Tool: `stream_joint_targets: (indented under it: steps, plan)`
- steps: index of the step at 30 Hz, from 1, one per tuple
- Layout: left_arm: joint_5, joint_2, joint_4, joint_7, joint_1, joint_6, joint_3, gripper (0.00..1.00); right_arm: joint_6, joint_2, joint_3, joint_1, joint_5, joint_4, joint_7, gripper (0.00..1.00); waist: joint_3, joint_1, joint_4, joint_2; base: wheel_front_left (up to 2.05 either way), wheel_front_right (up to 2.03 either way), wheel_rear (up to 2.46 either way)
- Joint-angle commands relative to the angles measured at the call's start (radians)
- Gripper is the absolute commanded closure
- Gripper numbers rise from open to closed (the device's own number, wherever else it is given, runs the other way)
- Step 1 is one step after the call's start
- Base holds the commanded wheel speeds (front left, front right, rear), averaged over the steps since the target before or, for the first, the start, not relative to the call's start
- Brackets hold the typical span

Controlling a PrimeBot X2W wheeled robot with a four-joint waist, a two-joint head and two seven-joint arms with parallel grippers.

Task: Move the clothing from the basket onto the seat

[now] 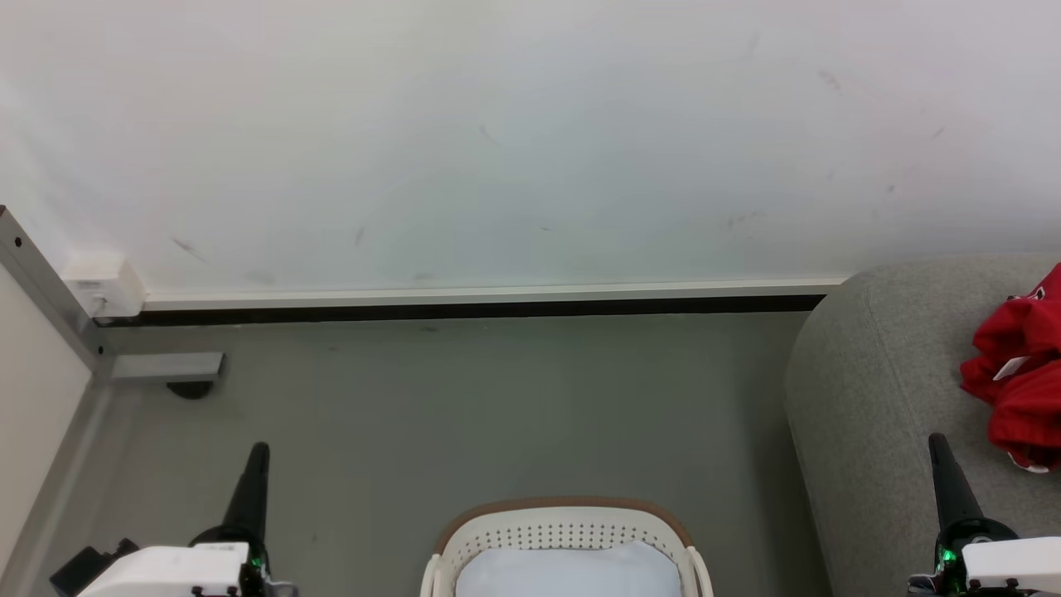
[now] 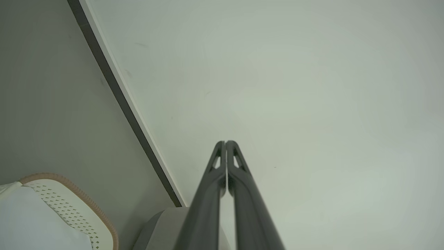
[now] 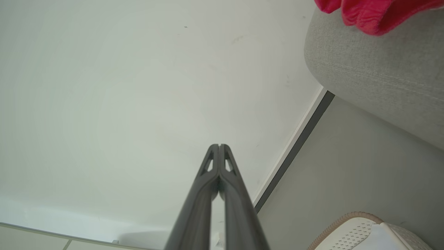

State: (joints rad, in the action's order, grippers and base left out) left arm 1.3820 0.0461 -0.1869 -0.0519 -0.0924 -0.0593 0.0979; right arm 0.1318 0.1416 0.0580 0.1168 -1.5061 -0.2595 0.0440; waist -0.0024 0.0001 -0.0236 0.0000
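One clothing heap (image 1: 1021, 373) on seat (image 1: 879, 398), near R fingers (image 1: 947, 481)

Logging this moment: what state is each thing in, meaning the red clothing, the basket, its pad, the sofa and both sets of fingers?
Red fabric clothing with white tag: bunched in a heap on the sofa.
White perforated oval basket with tan rim: upright on the floor, no red clothing in the visible part.
Pale white pad: lying in the basket.
Light-grey woven sofa: carrying the clothing.
Left dark fingers: shut, empty.
Right dark fingers: shut, empty.
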Motion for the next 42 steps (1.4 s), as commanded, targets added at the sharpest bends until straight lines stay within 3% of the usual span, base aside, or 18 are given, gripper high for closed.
stream_joint_targets:
  steps: [1, 32, 42]
  plan:
    - [0.023, 0.007, 0.010, -0.008, -0.012, 0.004, 0.008, 1.00, -0.002, 0.012, -0.001, 0.012, -0.029, 0.009, -0.004, 1.00, 0.000, 0.0000, 0.001, 0.0000, 0.00, 0.00, 0.00]
    - [0.237, 0.007, 0.036, -0.064, -0.014, 0.015, 0.021, 1.00, -0.002, 0.068, 0.025, 0.009, -0.288, 0.026, 0.001, 1.00, 0.000, -0.0001, 0.023, 0.0000, 0.00, 0.00, 0.00]
    - [0.236, 0.007, 0.036, -0.065, -0.014, 0.016, 0.020, 1.00, -0.002, 0.079, 0.044, 0.009, -0.299, 0.030, 0.017, 1.00, 0.000, -0.0001, 0.023, 0.0000, 0.00, 0.00, 0.00]
